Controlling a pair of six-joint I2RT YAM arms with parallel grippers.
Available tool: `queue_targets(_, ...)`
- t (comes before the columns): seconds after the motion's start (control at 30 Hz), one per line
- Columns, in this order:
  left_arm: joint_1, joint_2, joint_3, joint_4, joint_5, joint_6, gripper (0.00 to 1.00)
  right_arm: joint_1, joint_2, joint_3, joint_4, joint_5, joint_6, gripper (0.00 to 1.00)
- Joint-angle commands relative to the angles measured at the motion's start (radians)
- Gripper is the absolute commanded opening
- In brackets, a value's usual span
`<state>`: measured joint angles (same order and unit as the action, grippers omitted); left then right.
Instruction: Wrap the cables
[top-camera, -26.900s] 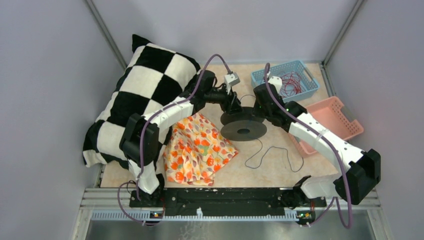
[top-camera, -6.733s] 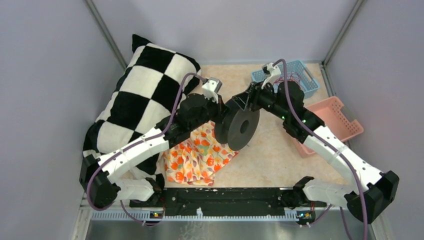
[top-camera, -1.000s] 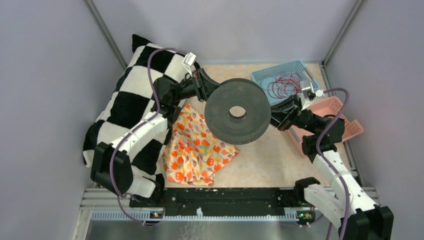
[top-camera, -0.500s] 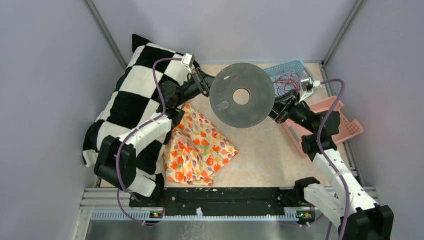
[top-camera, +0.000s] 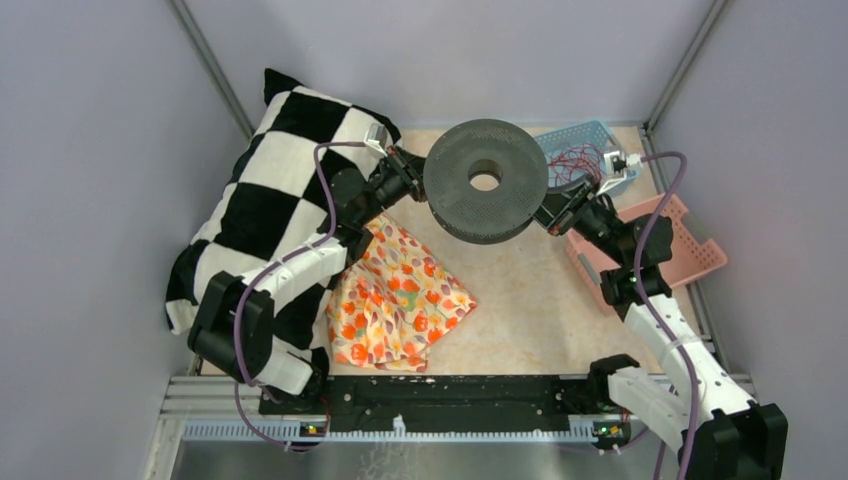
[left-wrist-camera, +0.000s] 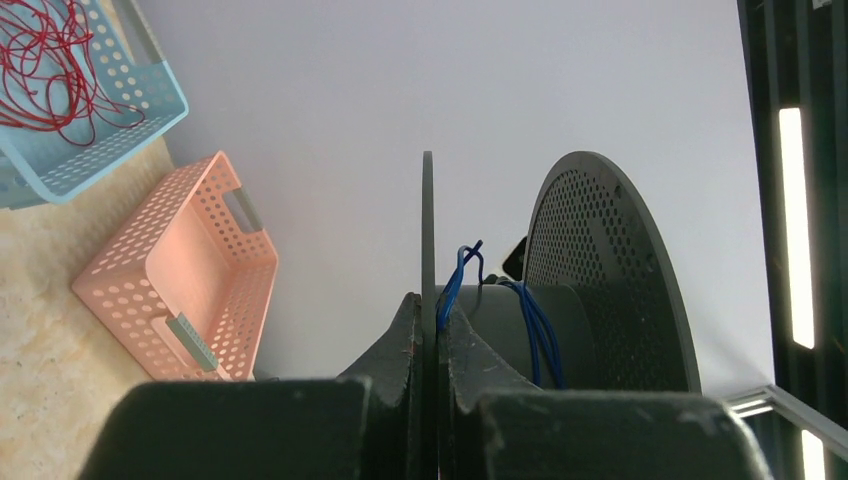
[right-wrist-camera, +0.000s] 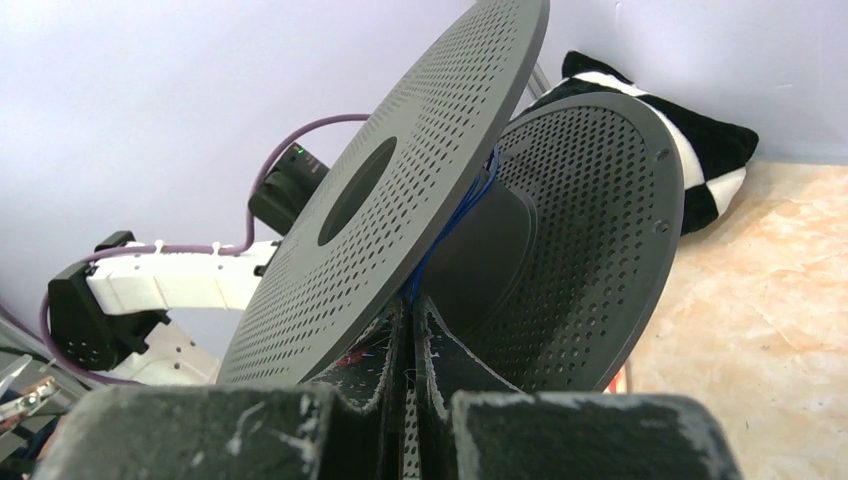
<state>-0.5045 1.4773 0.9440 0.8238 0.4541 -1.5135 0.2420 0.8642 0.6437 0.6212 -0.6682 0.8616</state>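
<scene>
Grip check: held the spool (top-camera: 486, 182) aloft over the table (top-camera: 530, 300), one flange edge pinched tight between the left gripper (left-wrist-camera: 427, 310) fingers, the blue cable between the right gripper (right-wrist-camera: 410, 315) fingers from the opposite side. Carried thin blue cable (left-wrist-camera: 540, 330) wound around the core between the flanges.

The spool (top-camera: 485, 180) is matt dark grey plastic, its flanges densely perforated and its hub smooth. The cables (left-wrist-camera: 536, 330) have a smooth blue sheath. The blue basket (top-camera: 585, 129) and pink basket (top-camera: 703, 243) are perforated plastic. The pillow (top-camera: 270, 190) and floral cloth (top-camera: 395, 295) are soft fabric. The counter (top-camera: 520, 300) looks matt, mottled beige.
</scene>
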Motion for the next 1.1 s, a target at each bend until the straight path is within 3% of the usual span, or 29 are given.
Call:
queue_targets(0.0,0.005,-0.065,-0.003,0.020,-0.122,-0.053,0.00,0.025,-0.004,0.042,0.072,0.006,0.028,0.00)
queue_targets(0.47,0.008,-0.022,0.056,0.084,-0.049,0.010,0.00,0.039,-0.017,0.037,0.112,-0.060,-0.003,0.00)
queue_targets(1.07,0.011,0.063,0.185,0.217,0.198,0.147,0.00,0.040,-0.050,-0.017,0.204,-0.084,-0.013,0.01)
